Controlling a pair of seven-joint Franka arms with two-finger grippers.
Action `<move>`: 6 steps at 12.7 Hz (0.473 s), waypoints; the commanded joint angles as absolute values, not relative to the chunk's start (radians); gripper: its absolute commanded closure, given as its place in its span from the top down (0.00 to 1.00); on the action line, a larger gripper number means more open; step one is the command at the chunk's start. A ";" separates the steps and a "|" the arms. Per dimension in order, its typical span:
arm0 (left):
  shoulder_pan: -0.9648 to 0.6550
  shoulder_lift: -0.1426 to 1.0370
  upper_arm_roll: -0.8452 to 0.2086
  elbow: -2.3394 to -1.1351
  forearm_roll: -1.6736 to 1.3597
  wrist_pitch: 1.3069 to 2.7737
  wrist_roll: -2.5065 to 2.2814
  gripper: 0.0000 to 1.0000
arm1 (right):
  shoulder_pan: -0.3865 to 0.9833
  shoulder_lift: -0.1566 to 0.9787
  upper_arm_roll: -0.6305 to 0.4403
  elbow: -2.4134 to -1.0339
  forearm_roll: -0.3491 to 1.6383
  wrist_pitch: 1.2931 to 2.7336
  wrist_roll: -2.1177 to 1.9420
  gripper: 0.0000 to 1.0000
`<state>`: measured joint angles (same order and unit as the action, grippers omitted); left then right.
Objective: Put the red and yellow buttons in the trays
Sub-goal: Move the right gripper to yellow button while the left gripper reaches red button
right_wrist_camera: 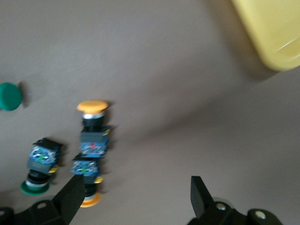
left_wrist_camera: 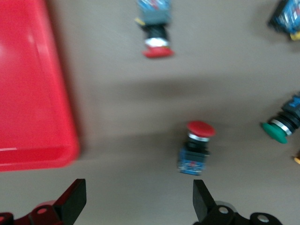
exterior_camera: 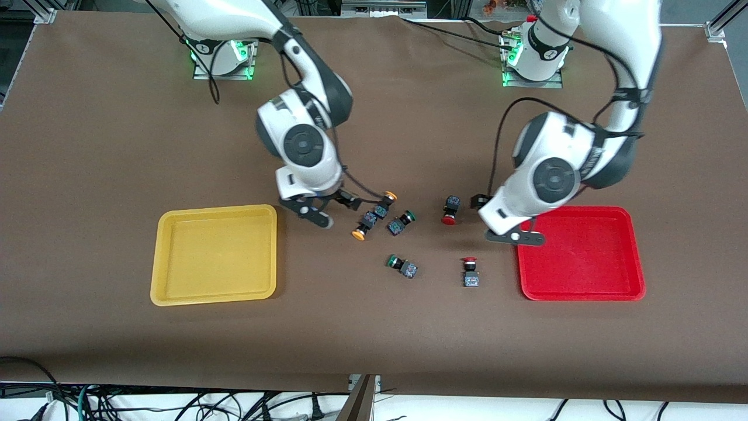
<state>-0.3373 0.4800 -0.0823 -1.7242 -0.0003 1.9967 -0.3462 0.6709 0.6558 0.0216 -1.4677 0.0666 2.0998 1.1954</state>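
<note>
We see, in the front view, the yellow tray (exterior_camera: 214, 254) at lower left of centre and the red tray (exterior_camera: 581, 253) at lower right of centre, both resting on the brown table (exterior_camera: 87, 175) and holding nothing.

Six switches lie between the trays. Two yellow-capped buttons sit body to body just above the frame's centre: one (exterior_camera: 384, 205) with its cap pointing up-right, the other (exterior_camera: 364, 225) with its cap pointing down-left. Two red-capped buttons lie right of centre: the upper one (exterior_camera: 450, 210) near the left arm's wrist, the lower one (exterior_camera: 470, 272) nearer the front camera, beside the red tray's edge but apart from it. A green-capped switch (exterior_camera: 400, 223) lies just beside the yellow pair; a second green-capped switch (exterior_camera: 402, 265) lies below it in the frame.

The right gripper (exterior_camera: 324, 211) hangs low over the table between the yellow tray and the yellow pair; its wrist view shows the fingers (right_wrist_camera: 70, 199) spread apart and empty, with a yellow-capped button (right_wrist_camera: 93, 129) ahead of them.

The left gripper (exterior_camera: 514, 234) hangs over the table at the red tray's upper left corner; its wrist view shows the fingers (left_wrist_camera: 72, 201) likewise spread wide, grasping nothing, with a red-capped button (left_wrist_camera: 197, 147) between and ahead of them.
</note>
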 commanded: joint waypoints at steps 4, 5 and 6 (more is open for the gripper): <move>-0.396 0.370 -0.115 -2.111 -0.017 2.421 -0.397 1.00 | 0.750 0.770 0.009 -1.445 0.075 2.268 1.341 1.00; -0.408 0.400 -0.117 -2.111 -0.014 2.497 -0.397 1.00 | 0.752 0.779 0.009 -1.445 0.075 2.284 1.345 1.00; -0.411 0.423 -0.117 -2.109 -0.009 2.554 -0.397 1.00 | 0.753 0.788 0.009 -1.445 0.075 2.301 1.347 1.00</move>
